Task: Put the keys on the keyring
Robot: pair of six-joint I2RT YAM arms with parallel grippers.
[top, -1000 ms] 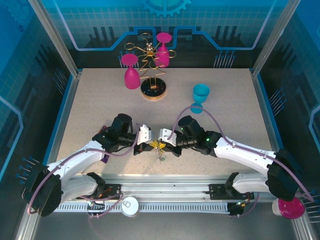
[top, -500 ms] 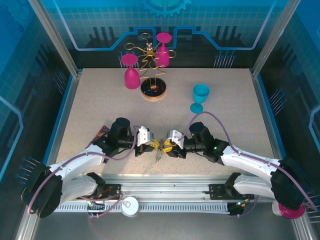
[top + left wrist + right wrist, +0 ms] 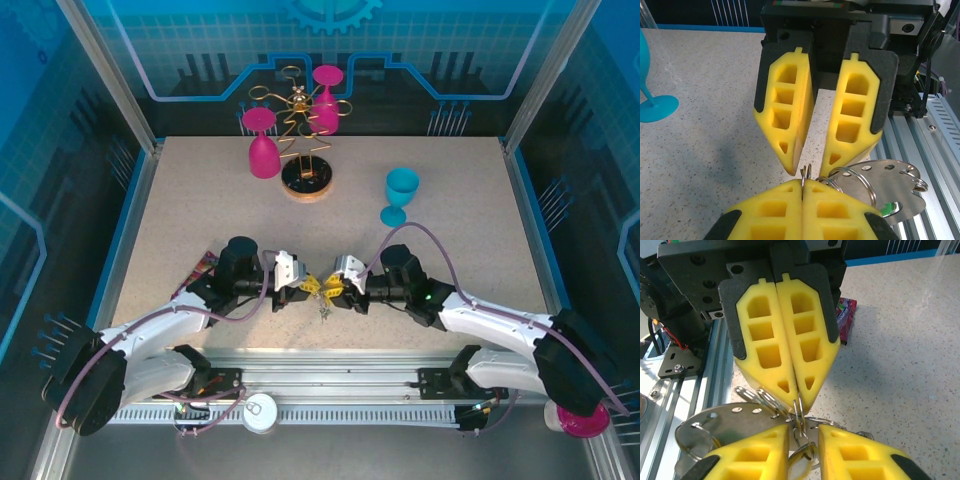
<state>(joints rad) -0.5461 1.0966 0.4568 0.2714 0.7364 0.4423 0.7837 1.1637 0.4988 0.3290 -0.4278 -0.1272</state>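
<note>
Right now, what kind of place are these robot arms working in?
Probably a robot practice booth in a lab, not a home. The speckled table is boxed in by see-through blue walls, and metal rails run along its near edge.

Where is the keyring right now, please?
In the top view the keyring is near the front of the table, pinched in the left fingers, facing the right fingers.

A: Speckled beige table (image 3: 200, 200). Well beyond the right gripper (image 3: 331, 291), a blue goblet (image 3: 401, 195), upright.

B: Far beyond the left gripper (image 3: 308, 290): pink goblet (image 3: 263, 145) (upside down) just beside a wire stand (image 3: 307, 175). Purple packet (image 3: 203, 266) lies flat behind its wrist.
</note>
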